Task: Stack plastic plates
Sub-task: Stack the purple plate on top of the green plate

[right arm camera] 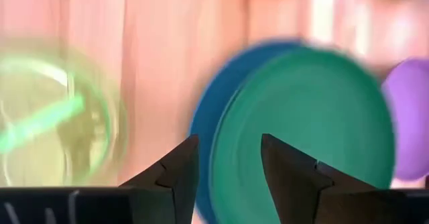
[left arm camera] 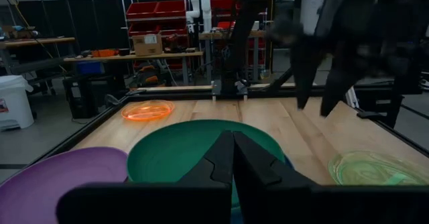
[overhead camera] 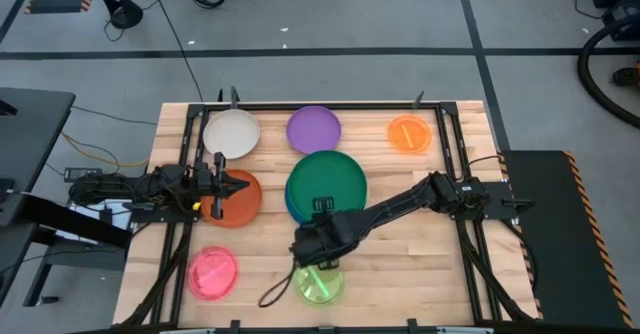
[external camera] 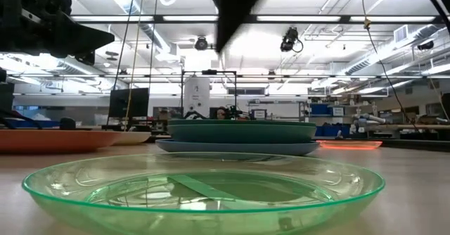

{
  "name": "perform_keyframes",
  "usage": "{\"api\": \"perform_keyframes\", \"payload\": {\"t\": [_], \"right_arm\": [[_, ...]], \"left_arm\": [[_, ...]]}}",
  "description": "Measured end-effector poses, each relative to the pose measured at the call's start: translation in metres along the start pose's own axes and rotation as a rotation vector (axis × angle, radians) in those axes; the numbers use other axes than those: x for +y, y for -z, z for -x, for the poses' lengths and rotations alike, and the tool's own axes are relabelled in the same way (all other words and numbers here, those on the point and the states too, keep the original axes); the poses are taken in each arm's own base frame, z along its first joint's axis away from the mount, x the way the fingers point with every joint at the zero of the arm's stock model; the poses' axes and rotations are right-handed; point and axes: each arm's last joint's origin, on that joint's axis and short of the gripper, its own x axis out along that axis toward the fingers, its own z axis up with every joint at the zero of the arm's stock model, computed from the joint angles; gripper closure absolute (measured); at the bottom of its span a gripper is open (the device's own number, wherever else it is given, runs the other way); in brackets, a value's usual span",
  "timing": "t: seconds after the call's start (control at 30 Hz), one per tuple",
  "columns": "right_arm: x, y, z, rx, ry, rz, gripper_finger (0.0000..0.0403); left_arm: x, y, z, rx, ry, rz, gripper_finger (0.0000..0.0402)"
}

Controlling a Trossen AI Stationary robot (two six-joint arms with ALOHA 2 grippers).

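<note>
A stack of large plates sits mid-table: dark green on top, a blue rim showing beneath. The rust-orange plate lies at the left, the cream and purple plates at the far side, the translucent orange plate far right, and the pink and lime plates near the front edge. My left gripper is shut and hovers over the rust-orange plate. My right gripper is open, above the table between the green stack and the lime plate.
A black metal frame runs around the working area, and both arms' bases sit at the table's left and right sides. Bare wood lies at the near right. A cable loop hangs from my right gripper beside the lime plate.
</note>
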Motion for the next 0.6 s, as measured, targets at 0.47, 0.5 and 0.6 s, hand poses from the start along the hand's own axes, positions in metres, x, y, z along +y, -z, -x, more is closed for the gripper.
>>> {"api": "perform_keyframes", "payload": {"t": [0.47, 0.5, 0.6], "right_arm": [[-0.053, -0.036, 0.009, -0.256, 0.117, -0.14, 0.0241], [-0.067, -0.037, 0.003, -0.242, 0.13, -0.161, 0.0241], [-0.118, -0.034, -0.018, -0.159, 0.109, -0.217, 0.0242]], "left_arm": [[0.0, 0.0, 0.0, 0.0, 0.0, 0.0, 0.039], [0.0, 0.0, 0.0, 0.0, 0.0, 0.0, 0.039], [0.0, 0.0, 0.0, 0.0, 0.0, 0.0, 0.039]]}}
